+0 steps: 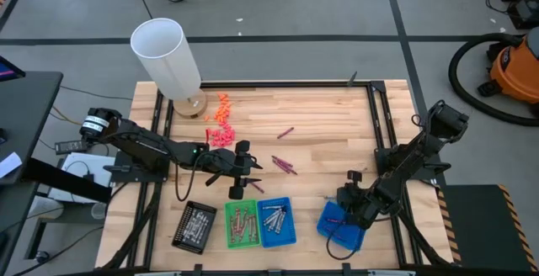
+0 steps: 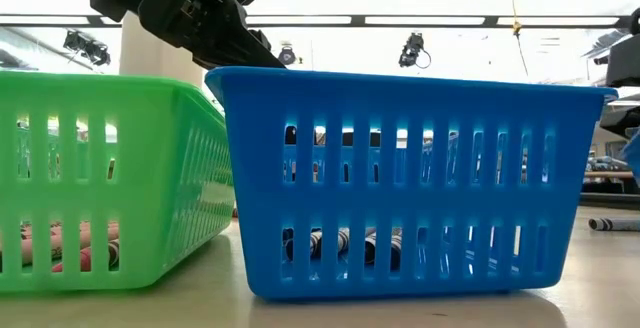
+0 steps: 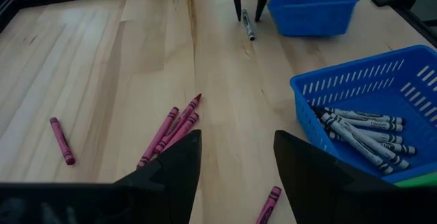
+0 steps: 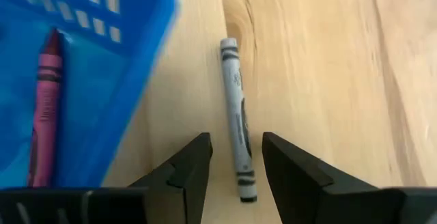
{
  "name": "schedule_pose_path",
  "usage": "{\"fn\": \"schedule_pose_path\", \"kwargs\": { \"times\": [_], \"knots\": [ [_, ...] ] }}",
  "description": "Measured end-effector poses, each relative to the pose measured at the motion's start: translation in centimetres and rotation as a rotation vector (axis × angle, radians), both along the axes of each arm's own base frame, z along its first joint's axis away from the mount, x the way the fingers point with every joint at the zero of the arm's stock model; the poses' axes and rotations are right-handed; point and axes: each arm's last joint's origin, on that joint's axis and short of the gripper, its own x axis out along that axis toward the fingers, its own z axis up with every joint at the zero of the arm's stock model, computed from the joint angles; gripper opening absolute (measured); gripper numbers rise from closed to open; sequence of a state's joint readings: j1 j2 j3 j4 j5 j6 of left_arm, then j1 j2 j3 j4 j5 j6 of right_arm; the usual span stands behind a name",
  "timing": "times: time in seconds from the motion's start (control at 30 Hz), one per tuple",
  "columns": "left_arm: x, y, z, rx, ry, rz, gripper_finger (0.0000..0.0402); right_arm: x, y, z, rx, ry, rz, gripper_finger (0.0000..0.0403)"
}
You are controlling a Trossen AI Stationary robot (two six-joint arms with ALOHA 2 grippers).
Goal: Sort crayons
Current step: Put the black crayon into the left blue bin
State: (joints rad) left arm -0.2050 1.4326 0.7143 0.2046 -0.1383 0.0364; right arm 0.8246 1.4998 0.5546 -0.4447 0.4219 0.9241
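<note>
crayons are all over the place here. going left to right across the high view: a black tray [image 1: 194,226] sits at about 7 o'clock on the wooden table [image 1: 320,112], then a green basket [image 1: 242,224] with dark red-brown crayons, touching a blue basket [image 1: 276,221] holding silver-grey crayons [image 3: 362,130]. the left gripper [image 1: 240,179] hangs just above the green basket, fingers spread with nothing between them. in its wrist view a bunch of magenta crayons [image 3: 171,129] lies fanned on the wood just ahead of the fingertips, one more magenta crayon [image 3: 62,141] off on its own, and another [image 3: 268,205] near the fingers. a lone magenta one [image 1: 285,131] lies near table centre, around 12 o'clock from the cluster. over at 5 o'clock there's a second blue basket [image 1: 341,225] with a magenta crayon [image 4: 44,108] inside. the right gripper [image 1: 354,199] sits right beside it, fingers apart, straddling a single grey crayon [image 4: 237,125] lying on the wood, not pinched.
</note>
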Motion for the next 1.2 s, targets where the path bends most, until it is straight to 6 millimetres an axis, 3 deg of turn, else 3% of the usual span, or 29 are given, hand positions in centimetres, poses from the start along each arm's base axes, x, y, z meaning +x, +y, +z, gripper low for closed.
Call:
{"fn": "schedule_pose_path", "kwargs": {
  "times": [0.53, 0.97, 1.2],
  "knots": [
    [0.0, 0.0, 0.0, -0.001, -0.003, 0.000, 0.0194, 0.2, -0.1, 0.3, -0.005, -0.005, -0.013, 0.0112],
    [0.0, 0.0, 0.0, -0.001, -0.003, 0.000, 0.0194, 0.5, -0.6, 0.3, -0.007, 0.018, -0.026, 0.0023],
    [0.0, 0.0, 0.0, 0.000, -0.002, 0.000, 0.0194, 0.9, -1.3, 0.8, -0.013, 0.003, -0.018, 0.0034]
  ]
}}
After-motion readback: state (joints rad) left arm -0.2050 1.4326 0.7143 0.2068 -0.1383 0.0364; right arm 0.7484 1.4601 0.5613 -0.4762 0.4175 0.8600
